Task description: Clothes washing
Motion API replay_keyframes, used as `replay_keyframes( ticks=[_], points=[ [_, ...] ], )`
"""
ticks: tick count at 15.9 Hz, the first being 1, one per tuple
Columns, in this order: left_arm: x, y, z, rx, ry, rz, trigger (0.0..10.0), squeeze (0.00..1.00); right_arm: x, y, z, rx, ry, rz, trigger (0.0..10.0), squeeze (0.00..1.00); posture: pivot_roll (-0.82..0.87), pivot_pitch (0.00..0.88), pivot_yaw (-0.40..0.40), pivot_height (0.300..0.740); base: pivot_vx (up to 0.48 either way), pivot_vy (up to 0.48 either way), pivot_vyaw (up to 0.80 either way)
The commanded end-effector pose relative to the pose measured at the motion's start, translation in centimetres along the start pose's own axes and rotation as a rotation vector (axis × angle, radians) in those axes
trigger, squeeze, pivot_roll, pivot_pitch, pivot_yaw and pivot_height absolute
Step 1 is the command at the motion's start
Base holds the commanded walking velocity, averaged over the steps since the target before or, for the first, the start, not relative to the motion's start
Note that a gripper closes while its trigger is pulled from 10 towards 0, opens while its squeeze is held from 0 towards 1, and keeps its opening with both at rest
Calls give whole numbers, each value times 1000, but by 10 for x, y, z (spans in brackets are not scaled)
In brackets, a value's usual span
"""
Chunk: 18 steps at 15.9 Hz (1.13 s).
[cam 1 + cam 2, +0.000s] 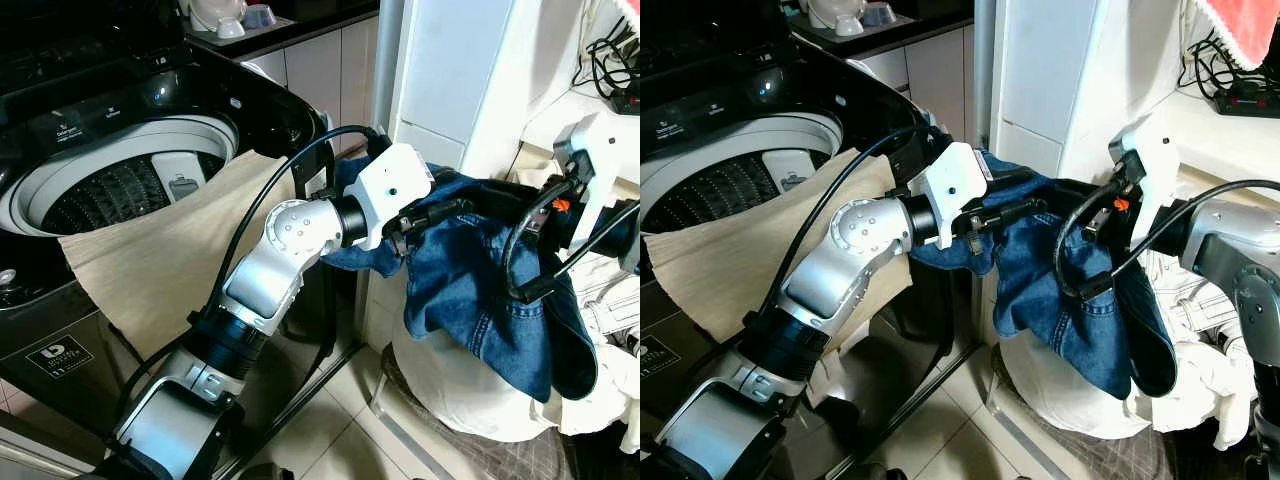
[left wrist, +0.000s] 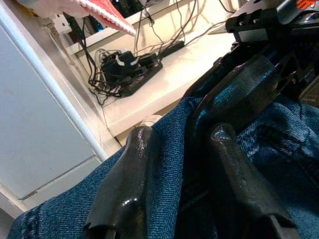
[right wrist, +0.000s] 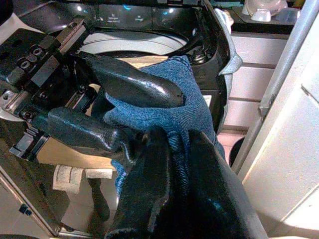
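Blue denim jeans (image 1: 480, 290) held up mid-frame between both arms, right of the top-loading washing machine (image 1: 120, 150) whose open drum sits at upper left of the head views. Left tool (image 1: 435, 213) reaches in from the left, its two black fingers (image 2: 124, 184) open around a fold of denim near the waistband; the left wrist view shows cloth bunched between and over them. Right tool (image 1: 1102, 222) comes in from the right at about the same height, fingers (image 3: 164, 199) pinched together on the denim; in the right wrist view they meet the left tool's fingers across the same bunch of fabric, the two tools almost touching. The jeans hang down from the grip, the lower part draping over a white laundry bag (image 1: 470, 390) of pale clothes at lower right. A beige cloth (image 1: 170, 260) lies over the front rim of the washing machine and hangs down its front, behind the left arm. White cabinet (image 1: 450, 70) stands behind the jeans; a shelf at upper right carries a black power strip (image 2: 134, 74) with tangled cables, a red-and-white towel (image 1: 1240, 25) above it. Tiled floor (image 1: 340, 420) below.
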<state>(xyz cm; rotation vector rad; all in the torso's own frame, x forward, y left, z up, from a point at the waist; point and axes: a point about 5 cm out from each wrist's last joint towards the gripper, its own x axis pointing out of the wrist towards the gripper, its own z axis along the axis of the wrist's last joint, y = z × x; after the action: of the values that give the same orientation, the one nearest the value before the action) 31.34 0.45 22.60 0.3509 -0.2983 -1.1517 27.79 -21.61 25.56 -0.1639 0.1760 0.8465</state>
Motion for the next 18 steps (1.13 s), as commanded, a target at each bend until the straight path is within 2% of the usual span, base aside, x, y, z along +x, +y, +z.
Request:
replay_keyframes(
  ticks=[1, 3, 4, 5, 11, 13, 17, 18],
  points=[
    [-17, 14, -19, -35, 101, 87, 0, 0, 0, 7, 11, -56, -28, 66, 0, 0, -102, 0, 54, 740, 0, 0, 0],
    [-18, 20, -18, -48, 97, 122, 0, 0, 0, 6, 11, -73, -28, 51, 0, 0, -103, 0, 57, 740, 0, 0, 0],
    [-19, 26, -17, -62, 90, 160, 0, 0, -1, 4, 11, -82, -36, 30, 3843, 1000, -103, 0, 58, 740, 0, 0, 0],
    [-20, 30, -16, -67, 86, 188, 0, 0, -1, 2, 11, -82, -41, 10, 9804, 1000, -104, 0, 59, 740, 0, 0, 0],
    [-26, 46, -16, -86, 91, 266, 0, 0, -6, -4, 15, -78, -74, -43, 10000, 1000, -105, 0, 69, 740, 0, 0, 0],
    [-30, 53, -16, -102, 88, 311, 0, 0, -12, -5, 18, -80, -91, -49, 10000, 1000, -105, 0, 70, 740, 0, 0, 0],
    [-30, 54, -17, -110, 84, 327, 0, 0, -13, -3, 16, -65, -109, -54, 10000, 1000, -107, 0, 72, 740, 0, 0, 0],
    [-31, 59, -13, -95, 69, 356, 0, 0, -13, -3, 15, -62, -108, -60, 10000, 1000, -105, 0, 71, 740, 0, 0, 0]
  ],
)
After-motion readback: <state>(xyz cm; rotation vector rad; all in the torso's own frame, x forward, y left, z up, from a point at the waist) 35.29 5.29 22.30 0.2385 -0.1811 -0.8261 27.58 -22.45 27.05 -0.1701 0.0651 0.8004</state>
